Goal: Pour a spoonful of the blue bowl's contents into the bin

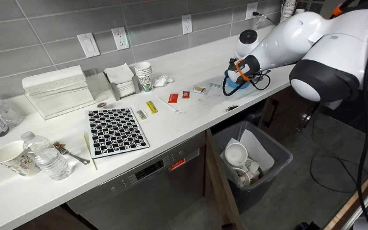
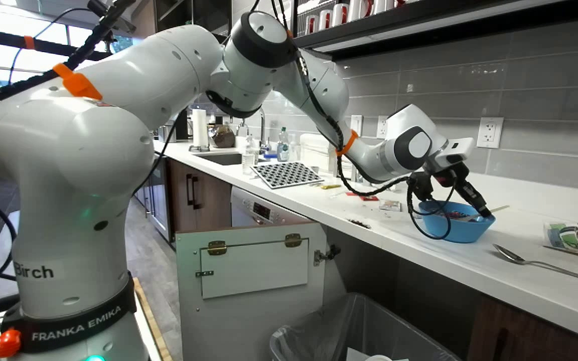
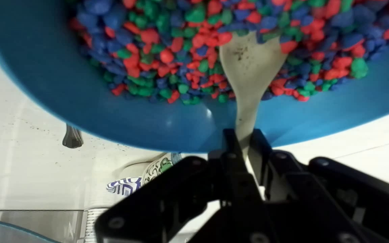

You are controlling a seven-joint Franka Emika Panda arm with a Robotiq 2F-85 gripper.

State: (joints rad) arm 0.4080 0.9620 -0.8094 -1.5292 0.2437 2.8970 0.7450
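Far to the left of the blue bowl (image 2: 469,230), a checkered board (image 1: 117,132) lies flat on the counter (image 1: 174,131), probably a camera target with no part in the pouring. Below the bowl, past the counter's edge, the bin (image 1: 256,193) stands open with a white cup (image 1: 236,154) among its contents; it is likely set there so a spoonful needs only a short trip outward and down. The bowl itself sits upright on the counter, holding red, green and blue grains (image 3: 181,50). Inside it, a pale spoon (image 3: 247,87) lies with the tip of its head under the grains and its handle crossing the bowl's rim. The gripper (image 3: 245,138) is clamped on that handle right by the rim, presumably close to the head for firmer control; whether it touches the bowl I cannot tell. Rightmost, the arm (image 1: 299,35) slopes down to the bowl, its end low and the gripper slanting over the rim, a pose that seems to suit a shallow scoop, not yet lifted.
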